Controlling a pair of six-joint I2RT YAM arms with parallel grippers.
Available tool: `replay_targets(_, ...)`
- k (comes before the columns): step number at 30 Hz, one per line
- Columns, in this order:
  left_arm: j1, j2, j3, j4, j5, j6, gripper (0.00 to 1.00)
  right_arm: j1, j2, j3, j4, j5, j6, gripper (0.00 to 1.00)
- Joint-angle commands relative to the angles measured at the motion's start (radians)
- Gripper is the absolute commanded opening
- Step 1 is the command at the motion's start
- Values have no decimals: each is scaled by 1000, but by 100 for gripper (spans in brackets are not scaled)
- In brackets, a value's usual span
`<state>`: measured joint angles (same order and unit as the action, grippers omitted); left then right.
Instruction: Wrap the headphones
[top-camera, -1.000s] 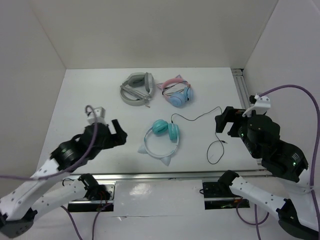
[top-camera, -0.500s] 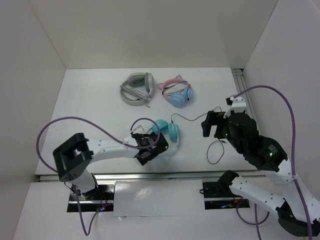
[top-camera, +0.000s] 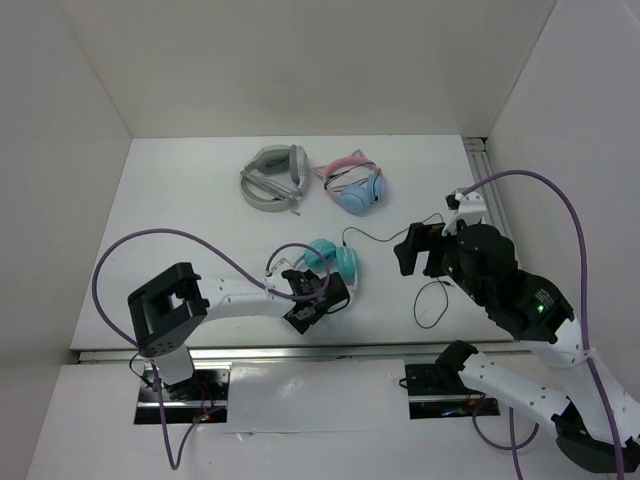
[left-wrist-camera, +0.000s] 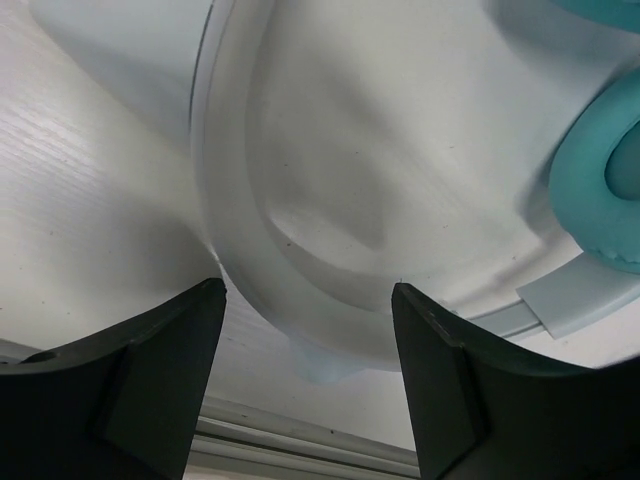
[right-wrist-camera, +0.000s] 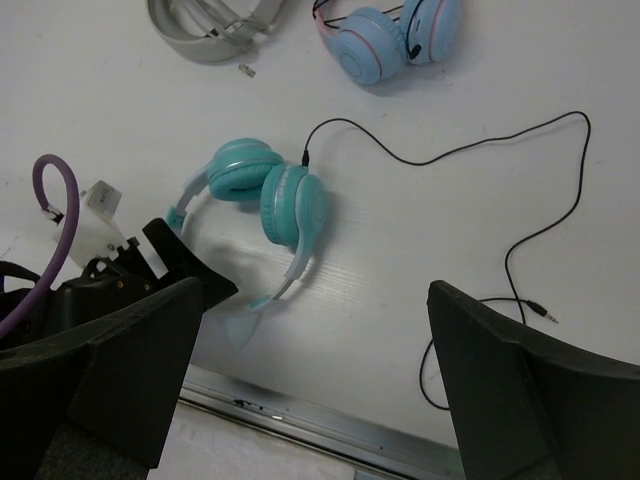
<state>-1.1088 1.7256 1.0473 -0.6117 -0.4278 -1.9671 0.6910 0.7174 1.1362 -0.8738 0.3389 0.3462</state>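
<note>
The teal headphones (top-camera: 325, 256) lie at the table's middle front, ear cups together. Their pale headband (left-wrist-camera: 235, 260) curves toward the front edge, with a small cat ear (left-wrist-camera: 320, 365) on it. My left gripper (top-camera: 322, 300) is open and low over the headband; in the left wrist view (left-wrist-camera: 308, 345) the band passes between the two fingers. The thin black cable (top-camera: 392, 236) runs right from the cups, then loops down to its plug (right-wrist-camera: 545, 312). My right gripper (top-camera: 415, 252) is open and empty, held above the table near the cable. The headphones also show in the right wrist view (right-wrist-camera: 275, 195).
Grey headphones (top-camera: 272, 176) and pink-banded light-blue headphones (top-camera: 355, 186) lie at the back middle. A metal rail (top-camera: 300, 351) runs along the table's front edge just beyond the headband. White walls close the left, back and right sides.
My left arm swung in from the left, down to the headband, and has edged right along it. My right gripper has moved left, toward the cable.
</note>
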Motion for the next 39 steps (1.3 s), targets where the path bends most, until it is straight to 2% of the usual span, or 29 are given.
replay_targets(1, -10, 34, -70, -129, -17, -240, 81, 4, -7, -7, 67, -40, -16, 100)
replay_targets(5, -10, 58, -23, -223, -29, -266, 77, 4, -16, -27, 87, -51, -16, 100)
replay_targets(6, -10, 71, -6, -265, -29, -266, 72, 4, -16, -27, 87, -51, -16, 100)
replay_targets(7, -10, 83, 6, -281, -29, -279, 71, 4, -16, -27, 87, -61, -16, 100)
replay_targets(13, -10, 101, -15, -272, -11, -305, 67, 4, -27, -18, 87, -81, -16, 100)
replay_targets(14, -10, 115, -15, -261, -2, -305, 57, 4, -39, -18, 96, -81, -16, 100)
replay_targets(17, 0, 149, 3, -261, 24, -283, 42, 4, -48, -18, 96, -90, -16, 100)
replay_targets(18, 0, 149, 3, -261, 24, -283, 21, 4, -49, -18, 96, -90, -16, 100)
replay_targets(21, 0, 158, -6, -261, 47, -283, 0, 4, -49, -18, 85, -90, -16, 100)
replay_targets(25, 0, 59, -43, -267, 3, -242, 0, 4, -68, -18, 85, -112, -16, 100)
replay_targets(27, -20, -15, -53, -386, -84, -262, 0, 4, -90, -30, 100, -161, -7, 100)
replay_targets(28, -31, -108, -53, -439, -132, -275, 0, 4, -114, -58, 137, -193, -7, 100)
replay_targets(29, -42, -156, -53, -574, -214, -294, 0, 4, -133, -75, 166, -230, -7, 100)
replay_targets(31, -54, -297, -26, -716, -287, -323, 0, 4, -202, -145, 287, -349, -7, 100)
replay_targets(32, -54, -348, -11, -756, -333, -281, 0, 4, -223, -171, 329, -377, -7, 100)
replay_targets(33, -54, -409, -10, -757, -433, -133, 0, 4, -243, -197, 369, -392, -7, 100)
replay_targets(35, -54, -563, 55, -757, -501, 14, 0, 4, -274, -263, 458, -403, 3, 100)
replay_targets(36, -54, -605, 118, -757, -549, 160, 0, 4, -288, -283, 481, -403, 38, 100)
replay_targets(39, -10, -696, 251, -709, -575, 459, 0, 4, -318, -409, 629, -457, 95, 100)
